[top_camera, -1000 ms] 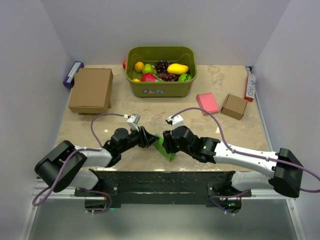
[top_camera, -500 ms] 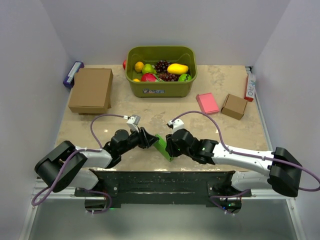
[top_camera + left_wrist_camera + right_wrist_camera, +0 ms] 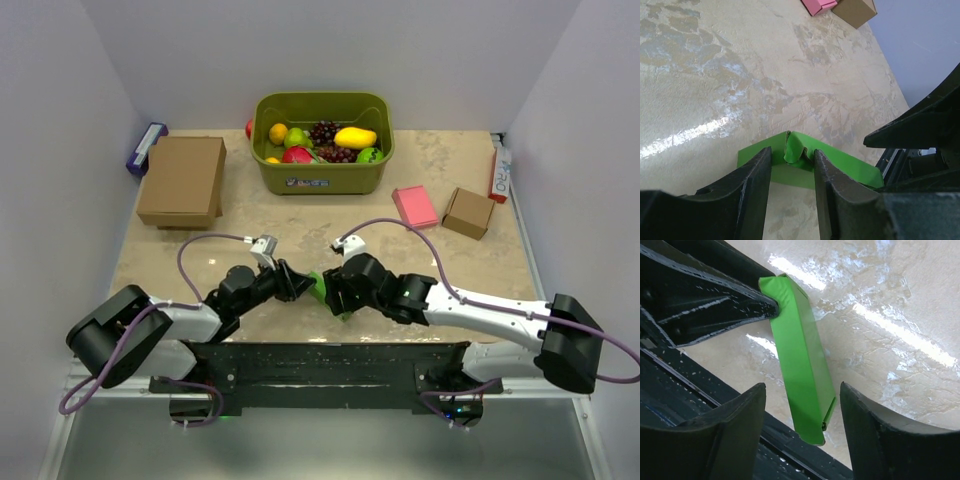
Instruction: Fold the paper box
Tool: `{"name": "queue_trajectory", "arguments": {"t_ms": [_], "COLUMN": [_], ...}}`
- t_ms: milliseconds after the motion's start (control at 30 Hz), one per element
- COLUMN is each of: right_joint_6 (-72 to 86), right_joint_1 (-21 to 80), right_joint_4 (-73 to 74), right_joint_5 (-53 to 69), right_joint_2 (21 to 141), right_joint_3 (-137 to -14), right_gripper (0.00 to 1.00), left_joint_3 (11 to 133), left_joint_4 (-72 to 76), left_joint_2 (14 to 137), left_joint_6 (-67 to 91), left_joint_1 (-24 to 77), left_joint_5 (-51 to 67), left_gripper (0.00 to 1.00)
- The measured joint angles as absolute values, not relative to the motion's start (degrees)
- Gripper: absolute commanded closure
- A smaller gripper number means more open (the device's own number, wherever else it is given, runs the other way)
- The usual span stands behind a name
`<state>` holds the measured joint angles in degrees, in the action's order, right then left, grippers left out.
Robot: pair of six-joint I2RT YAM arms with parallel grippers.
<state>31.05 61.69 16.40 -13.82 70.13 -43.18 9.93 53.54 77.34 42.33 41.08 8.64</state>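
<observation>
Left wrist view first: the left gripper point(image 3: 791, 152) is clamped down on a crumpled little flap at one end of the paper box point(image 3: 845, 169), and the flap is squeezed between the two fingers. That end is probably being pinned so the box can't slide or spin while the other arm works on it.

In the right wrist view, the right gripper point(image 3: 801, 389) is seen with its jaws spread wide, one on each side of the box. Nothing is gripped or touched by it, and a gap shows on both sides. It seems to be lined up that way so the long body can be pinched or pressed next, but that's just a guess.

As for the box itself, bright green thin card is what's seen, opened up into a long narrow shape with depth with sharp creases along the edges. The card is wrinkled where it's pinched. Whether the far end is tucked shut can't be told from here.

Further out, in the top view, the box is found near the front middle of the table point(image 3: 300, 225), between the two grippers and just beyond the black mounting plate point(image 3: 320, 362). The pink flat box point(image 3: 414, 206) and fruit bin point(image 3: 322, 182) are parked well apart toward the back, out of the way.
</observation>
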Motion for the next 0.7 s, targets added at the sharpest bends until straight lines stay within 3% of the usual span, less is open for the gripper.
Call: {"name": "queue_trajectory", "arguments": {"t_ms": [333, 467, 500, 600, 700], "right_joint_6": [25.7, 23.0, 22.3, 20.4, 19.9], "right_joint_1": [63.2, 65.4, 66.2, 68.8, 69.9], "right_joint_4": [16.5, 16.8, 16.8, 17.6, 19.4], "right_joint_5": [-14.5, -17.9, -19.0, -23.5, -27.4], "right_joint_2": [76.9, 80.8, 82.3, 86.0, 87.7], "right_joint_3": [-46.1, -48.2, -49.2, -51.8, -53.2], "right_gripper": [0.25, 0.42, 0.54, 0.64, 0.7], "left_joint_3": [9.1, 9.0, 9.0, 9.0, 9.9], "left_joint_4": [55.1, 55.3, 55.3, 54.5, 49.9], "left_joint_2": [77.4, 77.4, 77.3, 76.6, 73.7], "left_joint_6": [42.4, 42.4, 42.4, 42.3, 42.2], "left_joint_1": [41.3, 41.3, 41.3, 41.3, 41.3], "left_joint_5": [8.2, 8.2, 8.2, 8.2, 8.1], "left_gripper": [0.93, 0.93, 0.92, 0.77, 0.48]}}
